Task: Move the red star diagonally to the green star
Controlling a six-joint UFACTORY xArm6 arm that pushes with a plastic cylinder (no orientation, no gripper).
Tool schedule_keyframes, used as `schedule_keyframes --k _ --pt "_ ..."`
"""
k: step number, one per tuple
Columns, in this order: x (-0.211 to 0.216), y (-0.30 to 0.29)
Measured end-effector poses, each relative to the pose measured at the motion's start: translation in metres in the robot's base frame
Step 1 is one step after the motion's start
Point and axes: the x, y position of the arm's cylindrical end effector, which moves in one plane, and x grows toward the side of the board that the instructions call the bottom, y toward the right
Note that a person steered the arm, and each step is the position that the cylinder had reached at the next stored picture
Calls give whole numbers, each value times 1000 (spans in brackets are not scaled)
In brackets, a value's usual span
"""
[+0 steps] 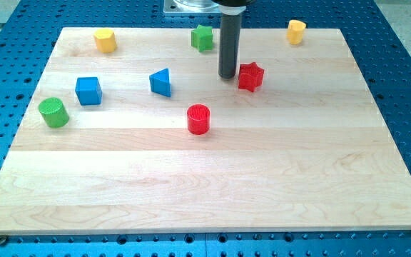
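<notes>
Non-task items on wooden table (pixel 191 185): yellow block (pixel 105 41) upper left, 2nd yellow block (pixel 296 31) upper right. Blue cube (pixel 88 91) left-mid, green cylinder (pixel 53 113) just below-left of it. Blue triangle (pixel 161 82) center-left. Red cylinder (pixel 199 119) center. Blue perforated base (pixel 405 86) around table.

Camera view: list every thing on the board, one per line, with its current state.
my tip: down at the board, just left of the red star.
red star: flat, beside the tip, below and right of the green star.
green star: near the top edge, alone.
red cylinder: upright.
blue triangle: alone.
blue cube: alone.
green cylinder: upright.
yellow blocks: top edge.
</notes>
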Motion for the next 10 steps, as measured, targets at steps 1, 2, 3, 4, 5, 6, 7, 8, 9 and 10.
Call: schedule_keyframes --k 1,2,3,4,5,6,7,8,9,10 --pt "0 8" --pt "0 15" --pt "0 20" --pt "0 27" --pt "0 33" --pt "0 38" --pt "0 41" --pt "35 48" --pt "37 50" --pt "37 51"
